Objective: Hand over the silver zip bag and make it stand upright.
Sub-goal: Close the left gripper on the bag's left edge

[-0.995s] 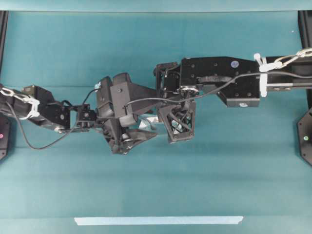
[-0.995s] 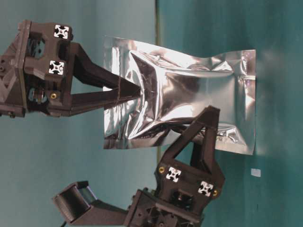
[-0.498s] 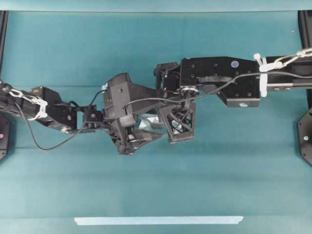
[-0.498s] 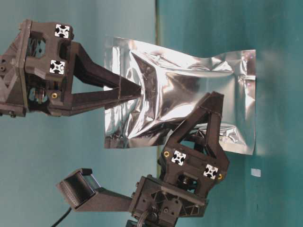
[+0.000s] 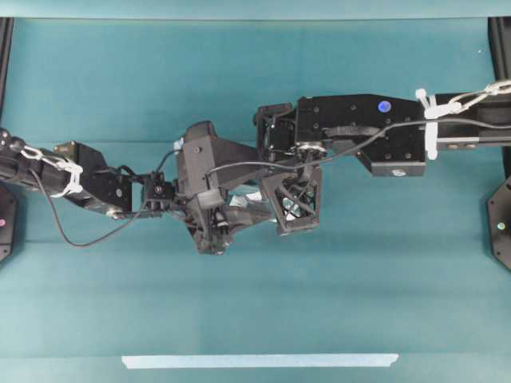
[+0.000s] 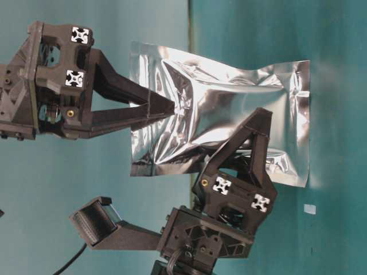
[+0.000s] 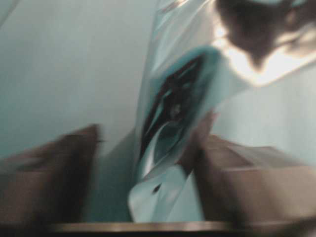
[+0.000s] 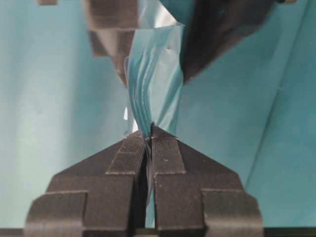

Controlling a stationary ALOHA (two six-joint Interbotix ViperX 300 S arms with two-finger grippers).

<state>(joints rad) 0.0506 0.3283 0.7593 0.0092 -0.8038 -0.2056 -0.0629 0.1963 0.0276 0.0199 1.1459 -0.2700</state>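
Observation:
The silver zip bag point(image 6: 229, 109) hangs in the air between both arms, crinkled and shiny. My right gripper point(image 6: 171, 106) is shut on one short edge of it; in the right wrist view the jaws point(image 8: 149, 131) pinch the foil point(image 8: 153, 84) tight. My left gripper point(image 6: 252, 137) is open, with its fingers on either side of the bag's long edge. The blurred left wrist view shows the bag point(image 7: 173, 113) between the spread fingers point(image 7: 150, 143), near the right one. From overhead, only slivers of the bag point(image 5: 254, 196) show under the arms.
A pale tape strip point(image 5: 259, 361) lies on the teal table near the front edge. Both arms meet over the table's middle. Dark fixtures stand at the far left and right edges.
My left gripper has moved to the right, further onto the bag, so its open fingers straddle more of it. The right gripper keeps its hold, almost still.

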